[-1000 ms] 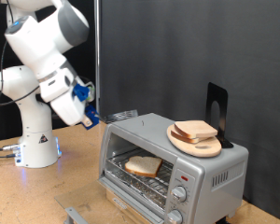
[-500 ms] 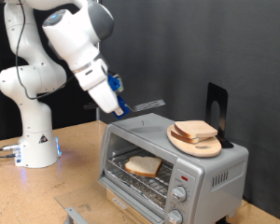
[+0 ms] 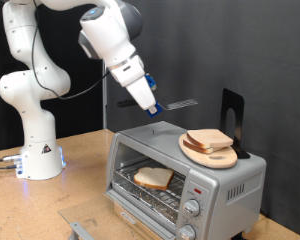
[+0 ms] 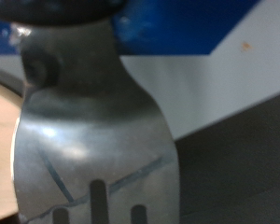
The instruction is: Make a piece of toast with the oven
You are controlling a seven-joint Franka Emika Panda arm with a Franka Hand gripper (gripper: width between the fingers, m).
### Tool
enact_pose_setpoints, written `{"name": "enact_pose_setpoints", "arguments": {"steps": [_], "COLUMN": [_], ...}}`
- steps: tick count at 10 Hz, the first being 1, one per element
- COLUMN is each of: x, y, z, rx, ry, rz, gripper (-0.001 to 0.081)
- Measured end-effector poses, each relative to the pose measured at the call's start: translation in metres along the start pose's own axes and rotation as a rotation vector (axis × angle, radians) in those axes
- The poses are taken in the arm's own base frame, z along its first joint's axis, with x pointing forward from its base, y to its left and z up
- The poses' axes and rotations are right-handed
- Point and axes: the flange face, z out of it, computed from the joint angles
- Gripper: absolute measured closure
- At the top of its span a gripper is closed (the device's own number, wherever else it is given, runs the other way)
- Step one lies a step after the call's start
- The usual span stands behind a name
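The piece of toast (image 3: 153,178), pale with a tan-brown crust, lies flat on the wire rack inside the silver oven (image 3: 225,185), whose door hangs open. The gripper (image 3: 153,104) hovers at eleven o'clock above the oven, clamped on a slotted metal spatula (image 3: 177,103) (image 4: 93,149). More slices (image 3: 209,141) sit stacked on a wooden plate (image 3: 212,156) atop the oven.
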Motion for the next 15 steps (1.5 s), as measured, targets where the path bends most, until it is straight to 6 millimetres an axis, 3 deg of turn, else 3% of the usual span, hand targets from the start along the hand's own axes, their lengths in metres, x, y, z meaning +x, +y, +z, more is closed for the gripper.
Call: {"name": "enact_pose_setpoints", "arguments": {"steps": [3,6,11,12,13,14,15], "x": [-0.004,-0.013,-0.023,-0.023,-0.023,-0.022,-0.022], "y": [-0.026,-0.016,-0.004,-0.003,-0.002,-0.001,-0.001], "z": [0.033,0.057,0.065,0.065,0.065,0.065,0.065], "rx": [-0.039,-0.062,-0.074,-0.077,-0.083,-0.091,-0.104], "ry": [-0.037,-0.052,-0.036,-0.034,-0.032,-0.029,-0.027], "rz": [0.01,0.018,0.024,0.025,0.026,0.021,0.011], "gripper": [0.0417,0.0417,0.0417,0.0342,0.0342,0.0166,0.0166]}}
